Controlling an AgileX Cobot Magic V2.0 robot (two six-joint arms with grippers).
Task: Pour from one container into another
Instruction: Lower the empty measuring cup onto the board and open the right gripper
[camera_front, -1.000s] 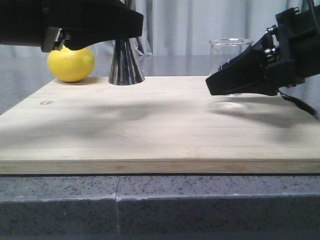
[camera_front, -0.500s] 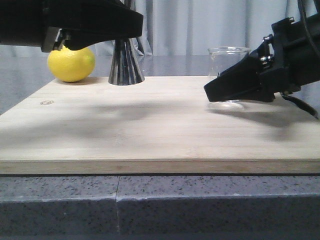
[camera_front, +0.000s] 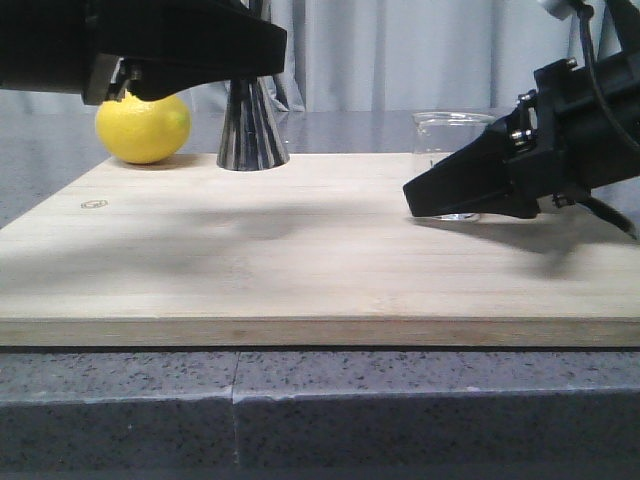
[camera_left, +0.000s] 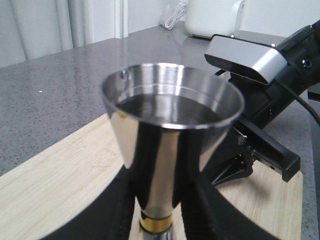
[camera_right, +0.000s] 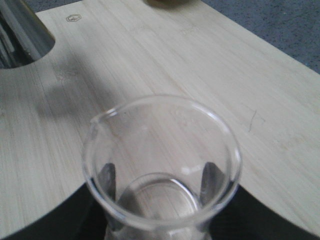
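The steel jigger (camera_front: 252, 135) is held upright in the air above the left part of the wooden board (camera_front: 300, 260). My left gripper (camera_front: 255, 55) is shut on it, with black fingers on both sides of the cone just above the gold band (camera_left: 157, 223). A dark, level surface shows inside its upper cup (camera_left: 170, 107). On the right, the clear glass beaker (camera_front: 448, 135) is upright with its base at the board, and my right gripper (camera_front: 415, 200) is shut on it. Both pads (camera_right: 106, 176) show through the glass, and the beaker (camera_right: 160, 150) looks empty.
A yellow lemon (camera_front: 142, 128) sits at the back left corner of the board, just left of the jigger. The board rests on a grey speckled counter (camera_front: 300, 400). The right arm and its camera (camera_left: 250, 60) sit close beyond the jigger.
My right gripper has lowered the beaker from above the board down to its surface and shifted slightly left. The left gripper and jigger have not moved.
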